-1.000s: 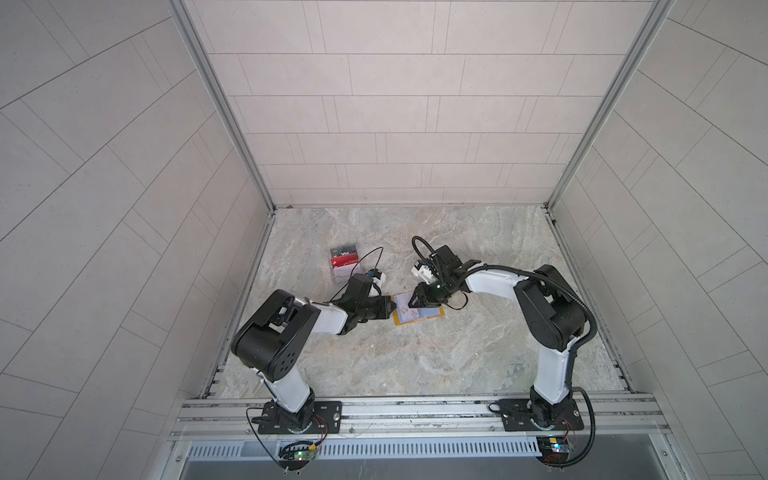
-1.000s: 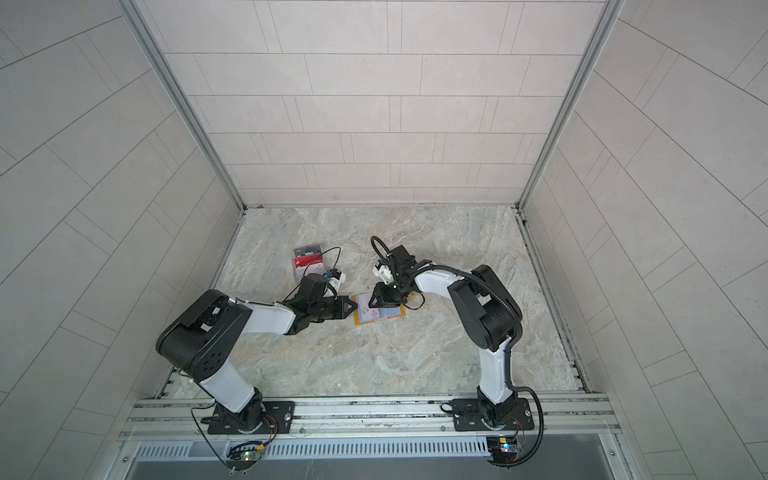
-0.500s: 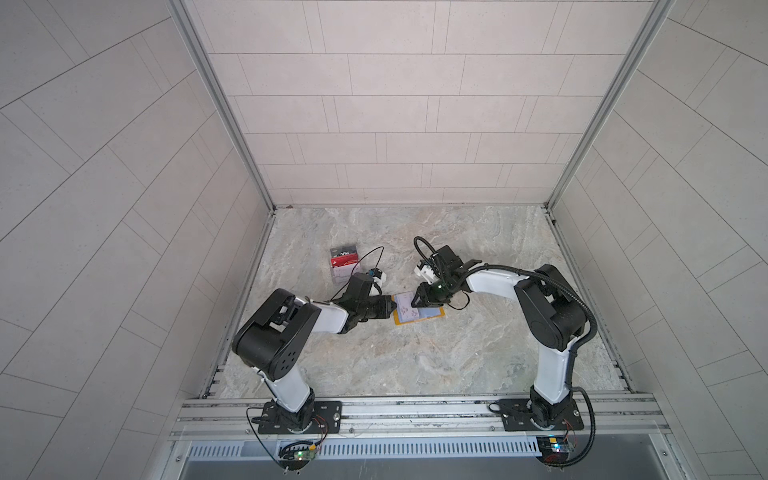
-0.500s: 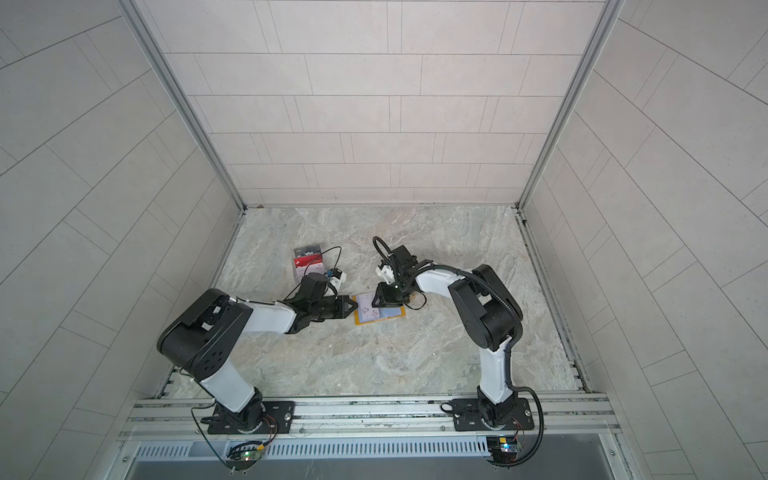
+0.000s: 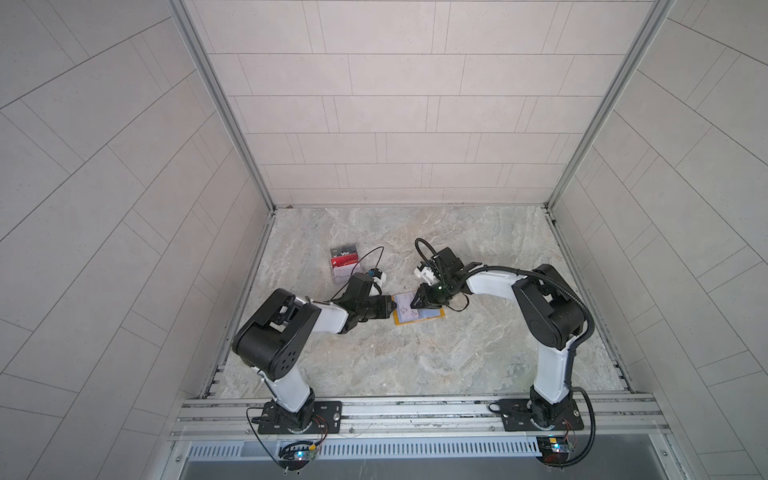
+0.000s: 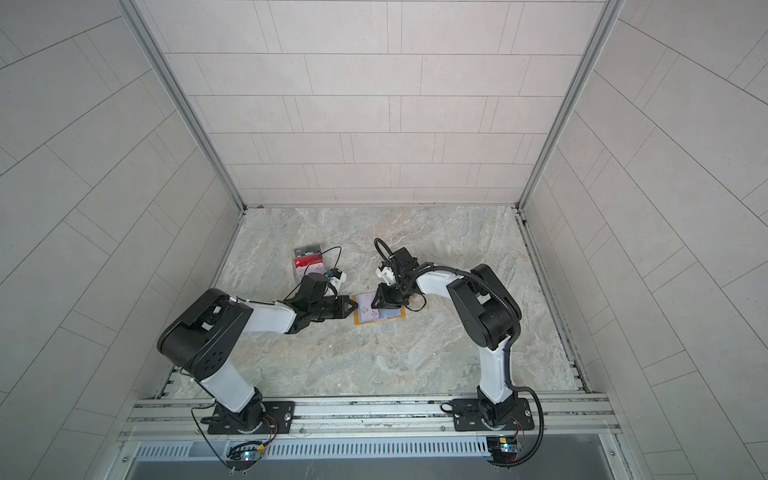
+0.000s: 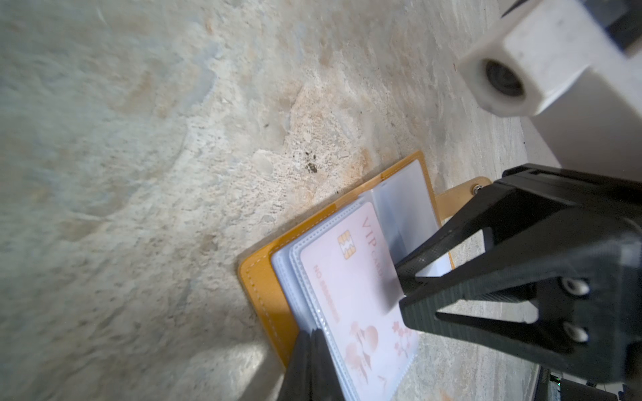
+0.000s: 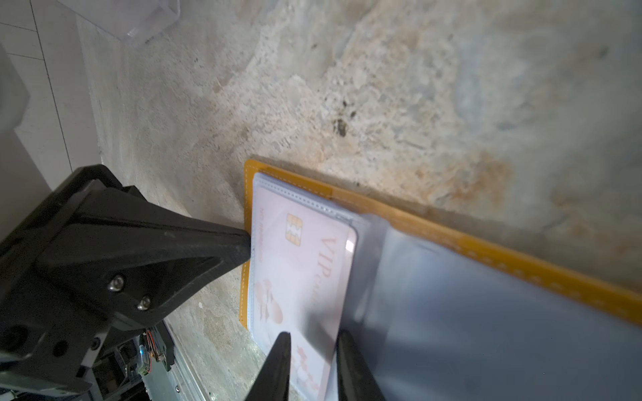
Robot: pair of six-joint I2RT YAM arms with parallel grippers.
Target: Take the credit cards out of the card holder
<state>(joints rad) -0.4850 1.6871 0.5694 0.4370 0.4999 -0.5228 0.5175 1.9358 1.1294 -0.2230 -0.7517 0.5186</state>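
While the single card holder (image 5: pixel 419 318) lay open mid-tabletop (image 5: pixel 415 365), long axis running left to right and snap tab toward my right arm, my left fingers (image 8: pixel 208 250), closed, touched its left edge. My right fingers (image 8: pixel 281 368) stood narrowly apart over its one white card (image 8: pixel 305 264). One dark grey card (image 5: pixel 343 251) and one red card (image 5: pixel 344 261) sat in the clear stand (image 5: pixel 344 277) farther back.

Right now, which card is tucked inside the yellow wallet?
The pale card with a gold chip and pink VIP lettering, in a clear sleeve of the card holder. The dark grey card and red card sit apart in the clear stand.
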